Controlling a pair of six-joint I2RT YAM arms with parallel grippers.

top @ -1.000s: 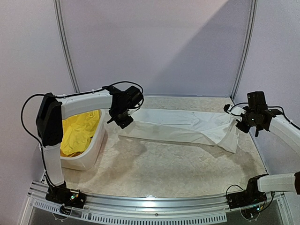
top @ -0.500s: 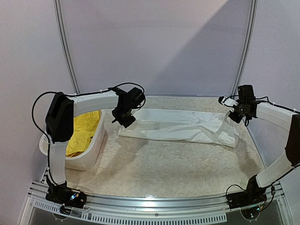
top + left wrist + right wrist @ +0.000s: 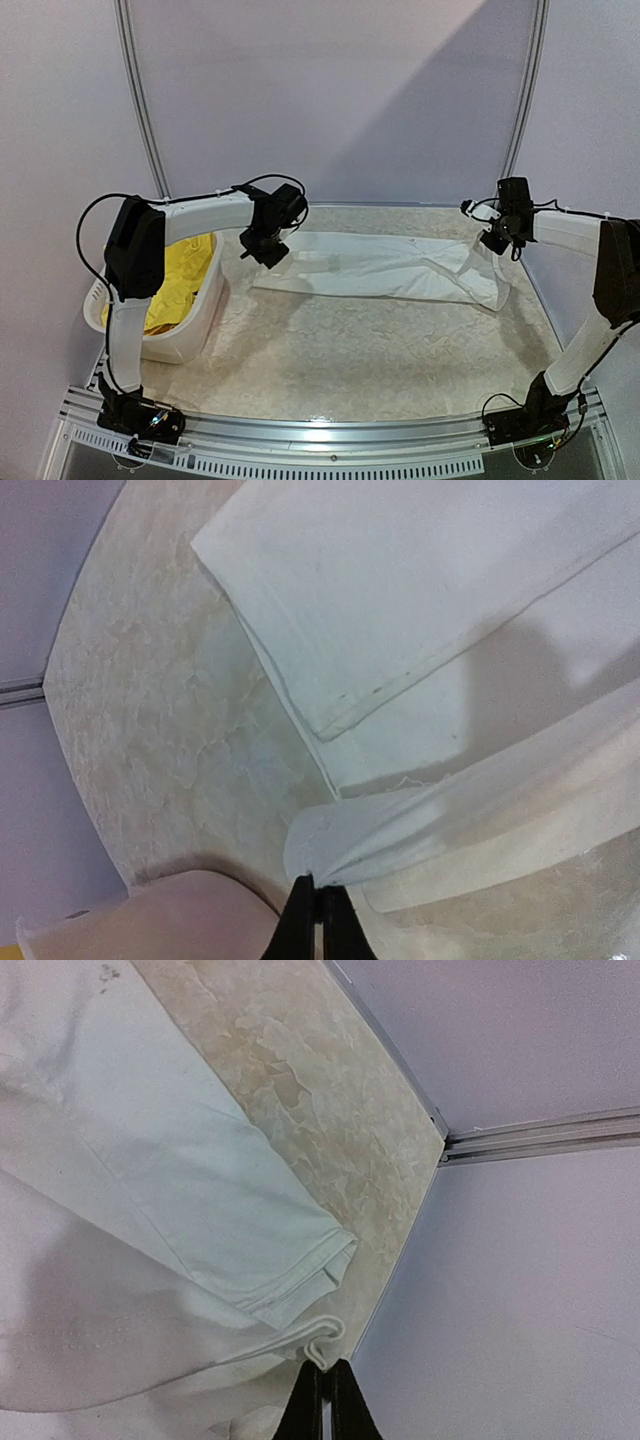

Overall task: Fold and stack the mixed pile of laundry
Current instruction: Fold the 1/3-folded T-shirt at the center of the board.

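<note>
Left fingers and right fingers each pinch your one T-shirt, at its nine and three o'clock ends; one basket holds yellow shorts.

White T-shirt is stretched out long across the far side of the marbled table. The left gripper is pinching its left end and the right gripper has the right end, lifted a bit. A yellow garment is bunched in the white basket on the left.
</note>
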